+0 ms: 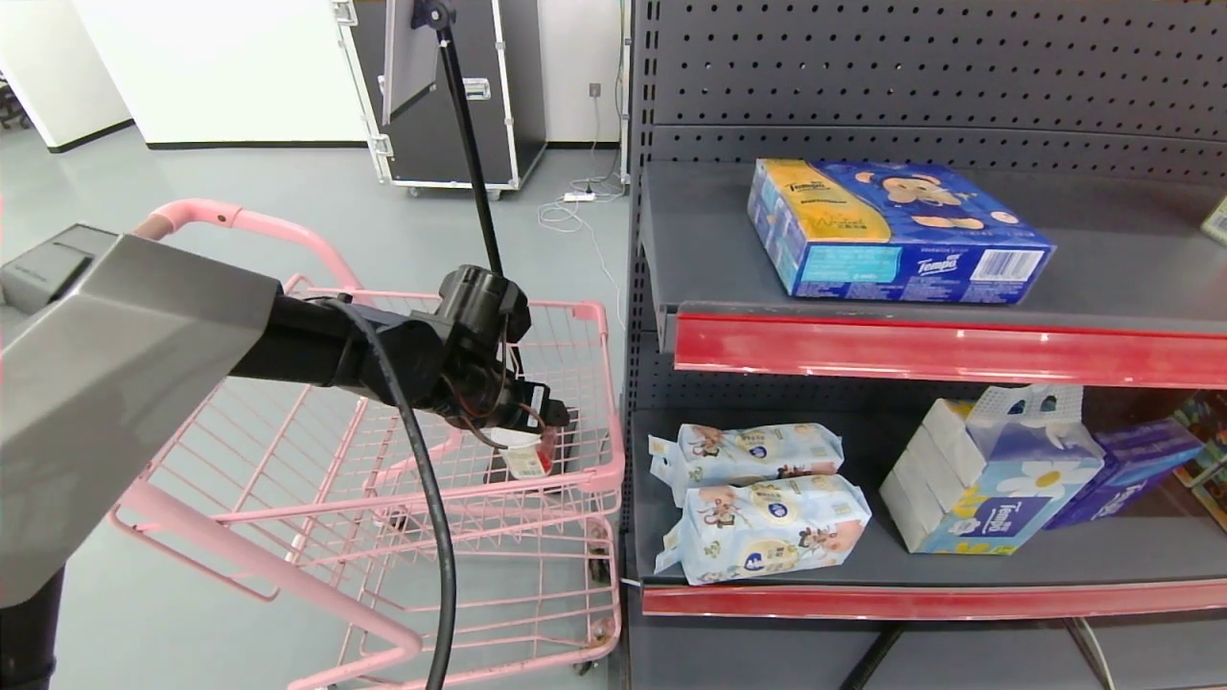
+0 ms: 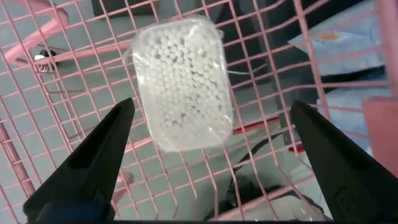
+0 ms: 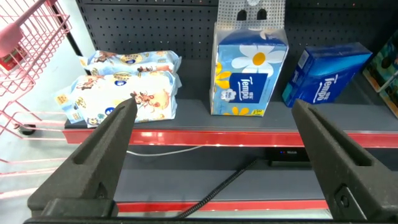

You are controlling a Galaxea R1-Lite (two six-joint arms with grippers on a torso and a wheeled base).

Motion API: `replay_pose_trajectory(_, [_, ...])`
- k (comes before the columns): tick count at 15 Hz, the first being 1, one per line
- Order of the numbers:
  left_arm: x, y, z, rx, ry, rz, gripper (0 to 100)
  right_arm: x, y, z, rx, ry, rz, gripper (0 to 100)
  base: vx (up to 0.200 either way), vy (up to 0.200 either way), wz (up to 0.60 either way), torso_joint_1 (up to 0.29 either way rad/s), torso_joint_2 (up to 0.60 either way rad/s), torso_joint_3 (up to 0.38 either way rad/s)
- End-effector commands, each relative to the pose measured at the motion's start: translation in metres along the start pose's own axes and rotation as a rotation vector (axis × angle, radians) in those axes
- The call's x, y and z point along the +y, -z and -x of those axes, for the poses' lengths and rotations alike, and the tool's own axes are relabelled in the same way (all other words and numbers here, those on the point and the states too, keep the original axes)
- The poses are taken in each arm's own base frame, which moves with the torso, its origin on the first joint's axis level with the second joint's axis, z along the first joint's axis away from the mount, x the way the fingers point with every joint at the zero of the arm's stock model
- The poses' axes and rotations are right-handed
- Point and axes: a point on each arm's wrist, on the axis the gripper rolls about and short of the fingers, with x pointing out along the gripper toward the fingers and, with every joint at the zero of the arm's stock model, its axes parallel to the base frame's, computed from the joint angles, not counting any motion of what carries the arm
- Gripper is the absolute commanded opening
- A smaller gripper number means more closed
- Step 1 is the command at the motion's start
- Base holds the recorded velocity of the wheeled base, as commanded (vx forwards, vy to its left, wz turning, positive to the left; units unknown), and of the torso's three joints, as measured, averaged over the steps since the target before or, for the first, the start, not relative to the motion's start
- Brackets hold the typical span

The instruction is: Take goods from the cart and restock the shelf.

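A clear plastic box of white cotton swabs (image 2: 183,81) lies on the wire floor of the pink cart (image 1: 594,479). In the head view it is the small white container (image 1: 527,458) at the cart's corner nearest the shelf. My left gripper (image 2: 211,106) hangs open just above the box, one finger on each side and neither touching it. From the head I see the left gripper (image 1: 551,422) inside the basket. My right gripper (image 3: 214,104) is open and holds nothing, facing the lower shelf (image 3: 249,138) from the front.
The upper shelf (image 1: 709,259) carries a blue tissue box (image 1: 891,230). On the lower shelf lie two wipes packs (image 1: 757,450), a tissue multipack (image 1: 997,479) and a dark blue pack (image 1: 1131,470). A black flight case (image 1: 451,96) and a stand pole (image 1: 470,144) are behind the cart.
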Motion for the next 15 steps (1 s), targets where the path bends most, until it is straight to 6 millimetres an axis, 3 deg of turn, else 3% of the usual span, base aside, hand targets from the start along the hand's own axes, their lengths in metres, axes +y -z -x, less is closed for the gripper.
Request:
replay_pose_trajectory(1, [0.008,0.001,-0.015,0.015,-0.021,0.014,100,0.000,0.000,0.000,0.001,0.000,0.001,100,0.000,0.000,0.00,0.000,0.00,0.000])
replay_pose_trajectory(6, [0.009,0.005,-0.032,0.012,-0.034,0.016,100,0.000,0.000,0.000,0.001,0.000,0.001,100,0.000,0.000,0.00,0.000,0.00,0.000])
replay_pose_trajectory(15, [0.018,0.005,-0.044,0.015,-0.047,0.031,100,0.000,0.000,0.000,0.001,0.000,0.001,100,0.000,0.000,0.00,0.000,0.00,0.000])
